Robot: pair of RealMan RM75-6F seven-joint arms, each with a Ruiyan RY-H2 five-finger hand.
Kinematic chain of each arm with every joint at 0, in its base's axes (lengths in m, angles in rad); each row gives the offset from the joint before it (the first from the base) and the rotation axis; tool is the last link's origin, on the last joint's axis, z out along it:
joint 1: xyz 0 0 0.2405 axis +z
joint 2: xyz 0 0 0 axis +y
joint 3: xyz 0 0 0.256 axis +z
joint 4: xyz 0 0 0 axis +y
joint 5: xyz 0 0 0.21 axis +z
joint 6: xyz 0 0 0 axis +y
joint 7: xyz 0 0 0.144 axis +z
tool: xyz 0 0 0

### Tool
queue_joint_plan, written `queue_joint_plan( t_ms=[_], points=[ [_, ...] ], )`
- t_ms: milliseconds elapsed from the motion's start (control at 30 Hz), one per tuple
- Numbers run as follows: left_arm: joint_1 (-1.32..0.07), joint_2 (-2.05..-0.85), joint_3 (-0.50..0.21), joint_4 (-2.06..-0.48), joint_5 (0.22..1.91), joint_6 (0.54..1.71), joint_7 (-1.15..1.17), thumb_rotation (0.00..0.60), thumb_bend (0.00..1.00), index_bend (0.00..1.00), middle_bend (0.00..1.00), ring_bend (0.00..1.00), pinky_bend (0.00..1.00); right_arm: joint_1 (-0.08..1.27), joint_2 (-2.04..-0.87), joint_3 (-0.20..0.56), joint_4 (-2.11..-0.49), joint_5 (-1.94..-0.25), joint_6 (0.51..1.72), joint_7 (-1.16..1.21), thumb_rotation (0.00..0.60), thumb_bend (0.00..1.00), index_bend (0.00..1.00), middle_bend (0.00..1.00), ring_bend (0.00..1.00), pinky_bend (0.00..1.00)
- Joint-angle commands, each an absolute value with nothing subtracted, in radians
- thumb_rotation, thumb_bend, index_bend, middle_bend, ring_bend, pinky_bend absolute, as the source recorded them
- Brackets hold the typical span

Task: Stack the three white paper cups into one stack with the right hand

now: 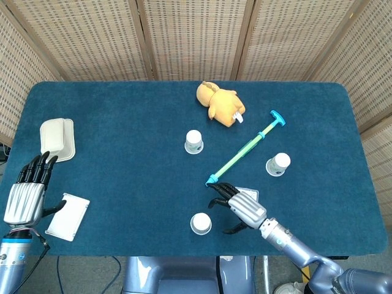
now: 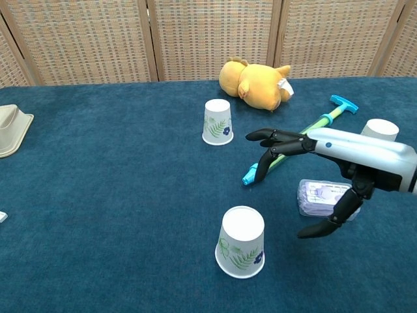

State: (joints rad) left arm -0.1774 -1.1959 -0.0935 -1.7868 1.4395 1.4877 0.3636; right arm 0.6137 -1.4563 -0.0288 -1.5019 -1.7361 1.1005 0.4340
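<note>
My right hand [image 2: 326, 171] hangs empty, fingers spread wide to take the near cup [image 2: 241, 242], seemingly not touching it; left hand [image 1: 26, 195] idles open.

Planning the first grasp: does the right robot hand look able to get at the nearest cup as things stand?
Probably yes. The right robot hand hovers open just right of the nearest cup, with only bare cloth between them; the green pump and purple packet lie behind.
</note>
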Motion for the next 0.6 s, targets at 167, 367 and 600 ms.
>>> queue_joint_plan(
  t_ms=[167, 367, 600],
  points=[
    [-0.178, -1.190, -0.090, -1.793, 1.443, 1.482, 0.357, 0.600, 0.05, 0.00, 0.00, 0.00, 0.11, 0.633, -1.499, -0.024, -1.495, -1.718, 1.076, 0.414, 0.600, 0.20, 0.38, 0.00, 0.00, 0.10],
    [-0.179, -1.184, -0.090, -1.792, 1.442, 1.477, 0.344, 0.600, 0.05, 0.00, 0.00, 0.00, 0.11, 0.652, -1.551, -0.014, -1.469, -1.687, 1.043, 0.398, 0.600, 0.20, 0.38, 0.00, 0.00, 0.09],
    [-0.178, -1.178, -0.090, -1.795, 1.442, 1.477, 0.336, 0.600, 0.05, 0.00, 0.00, 0.00, 0.11, 0.662, -1.584, -0.010, -1.448, -1.662, 1.023, 0.394, 0.600, 0.20, 0.37, 0.00, 0.00, 0.08]
  ],
)
